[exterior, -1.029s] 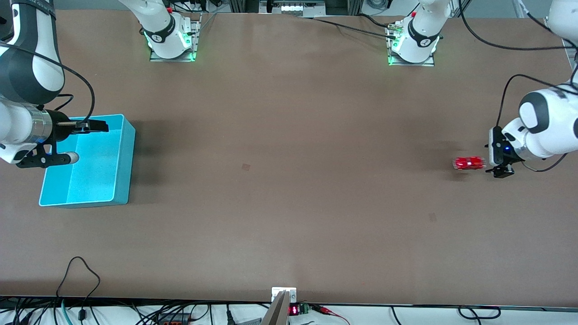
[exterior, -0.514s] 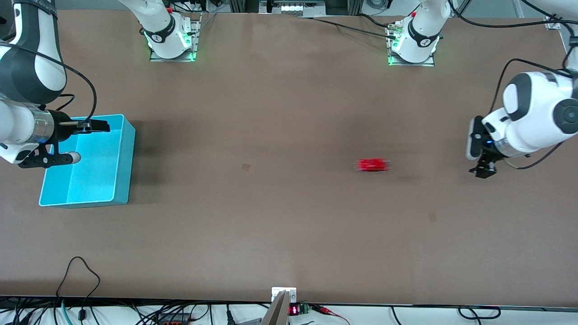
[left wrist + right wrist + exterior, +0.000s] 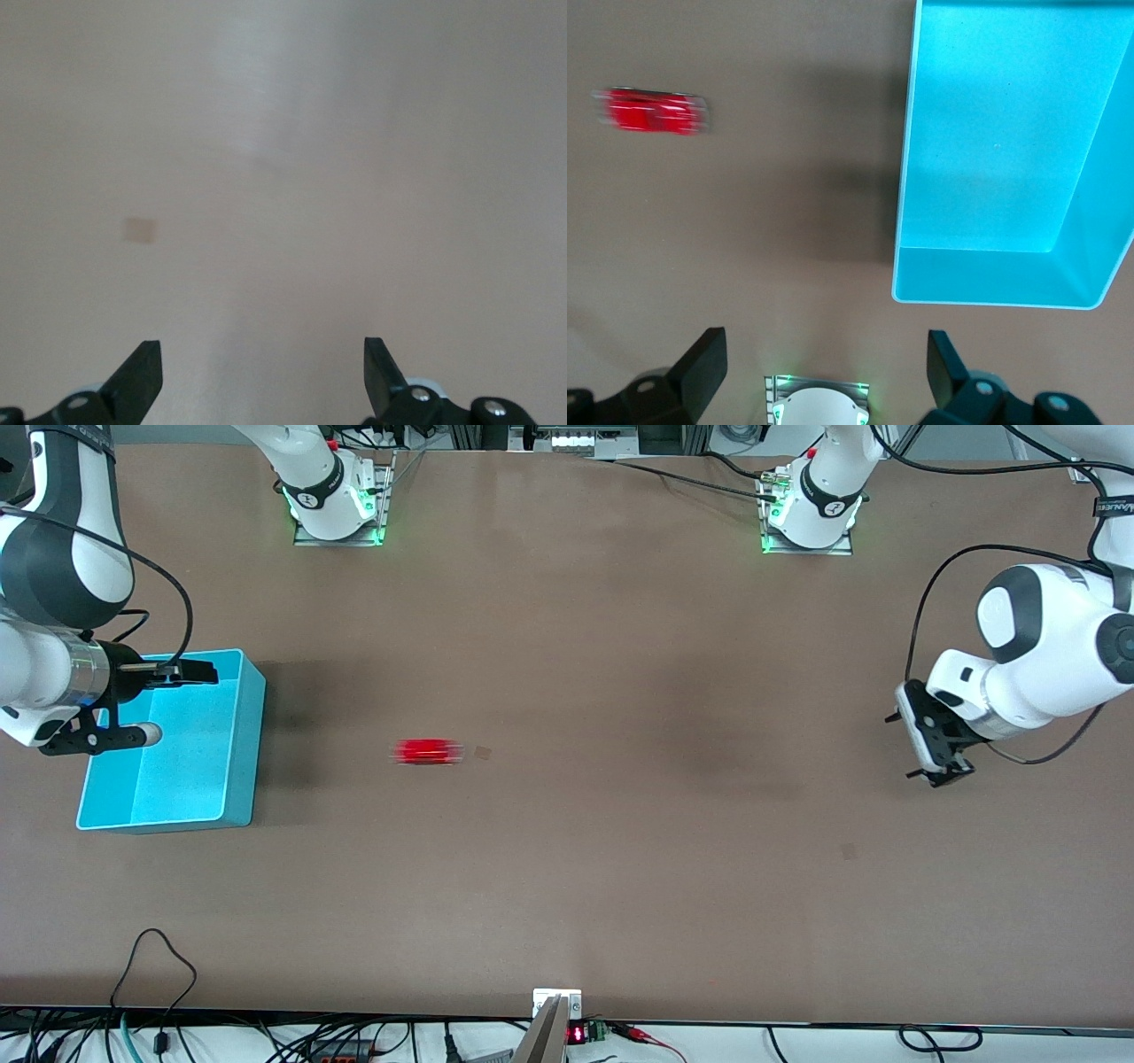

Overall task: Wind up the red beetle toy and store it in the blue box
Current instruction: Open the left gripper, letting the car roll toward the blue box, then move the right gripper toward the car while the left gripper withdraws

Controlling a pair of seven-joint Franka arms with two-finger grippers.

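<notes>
Red toy car (image 3: 428, 752) (image 3: 651, 111) on the desk (image 3: 567, 850), blurred, beside the blue box (image 3: 239, 779) (image 3: 992, 292) toward the left arm's end, a gap between them. Right end effector (image 3: 164, 704) (image 3: 824, 372) over the box, fingers spread wide, holding nothing. Left end effector (image 3: 930, 744) (image 3: 261, 381) well apart from the box at the left arm's end, over bare desk, fingers wide, holding nothing. Small pale square mark (image 3: 483, 753) (image 3: 140, 230) just beside the car.
</notes>
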